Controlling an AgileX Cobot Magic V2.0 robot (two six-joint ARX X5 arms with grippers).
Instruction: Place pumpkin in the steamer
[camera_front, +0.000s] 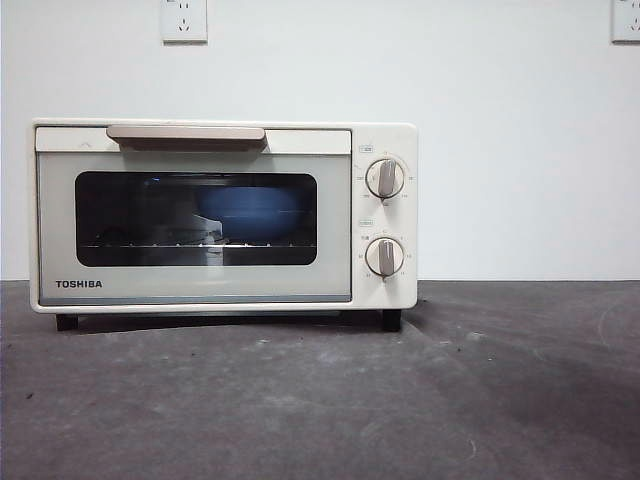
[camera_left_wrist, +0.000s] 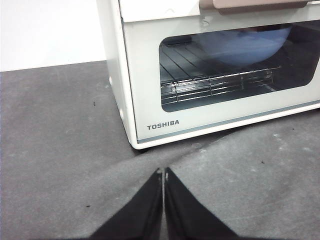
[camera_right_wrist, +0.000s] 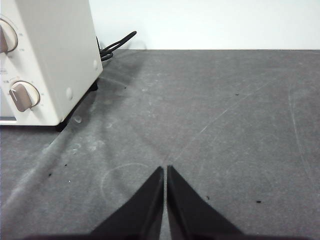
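The cream-white TOSHIBA steamer (camera_front: 225, 215) stands on the dark table with its glass door shut. A wide blue bowl (camera_front: 255, 212) sits on the wire rack inside, seen through the glass; it also shows in the left wrist view (camera_left_wrist: 250, 45). The pumpkin is not in view. My left gripper (camera_left_wrist: 163, 172) is shut and empty, low over the table in front of the steamer's (camera_left_wrist: 165, 65) left corner. My right gripper (camera_right_wrist: 165, 170) is shut and empty over bare table to the right of the steamer (camera_right_wrist: 45, 60). Neither arm shows in the front view.
The steamer's beige bar handle (camera_front: 187, 135) runs along the door's top, with two round knobs (camera_front: 385, 180) on the right. A black cable (camera_right_wrist: 116, 46) lies behind the steamer. Wall sockets (camera_front: 183, 18) sit on the white wall.
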